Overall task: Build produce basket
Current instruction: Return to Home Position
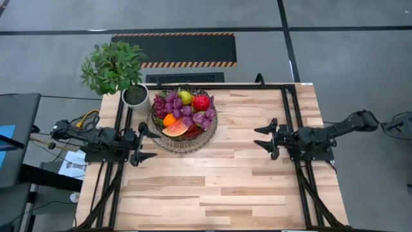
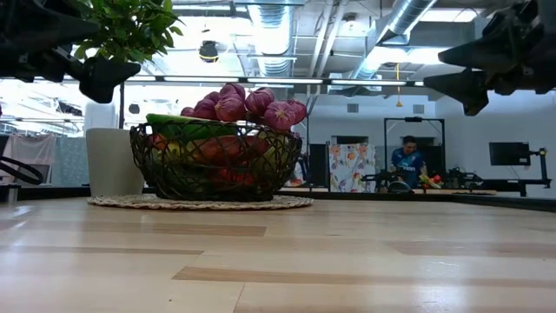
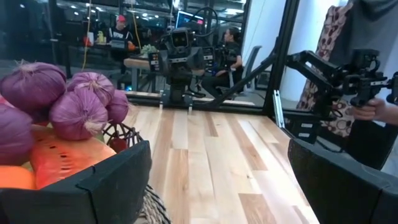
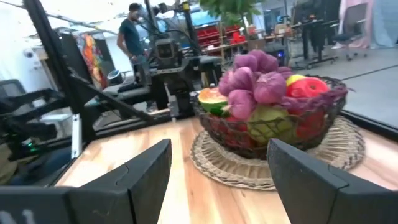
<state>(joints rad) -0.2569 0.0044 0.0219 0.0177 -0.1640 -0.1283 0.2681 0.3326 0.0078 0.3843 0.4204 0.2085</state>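
Observation:
The dark wire basket (image 1: 183, 135) stands on a pale woven mat (image 1: 168, 145) at the table's far left. It holds purple grapes (image 1: 168, 102), a red apple (image 1: 201, 102), a pear (image 1: 185, 96), an orange (image 1: 168, 119) and a watermelon slice (image 1: 175, 129). It also shows in the low view (image 2: 217, 165) and the right wrist view (image 4: 273, 127). My left gripper (image 1: 143, 143) is open and empty just left of the basket. My right gripper (image 1: 265, 138) is open and empty at the table's right, raised above it.
A leafy potted plant (image 1: 116, 67) in a white pot (image 1: 135, 98) stands at the far left corner beside the basket. Bare wooden tabletop (image 1: 219, 180) lies between the arms and toward the near edge. People show in the room beyond the table.

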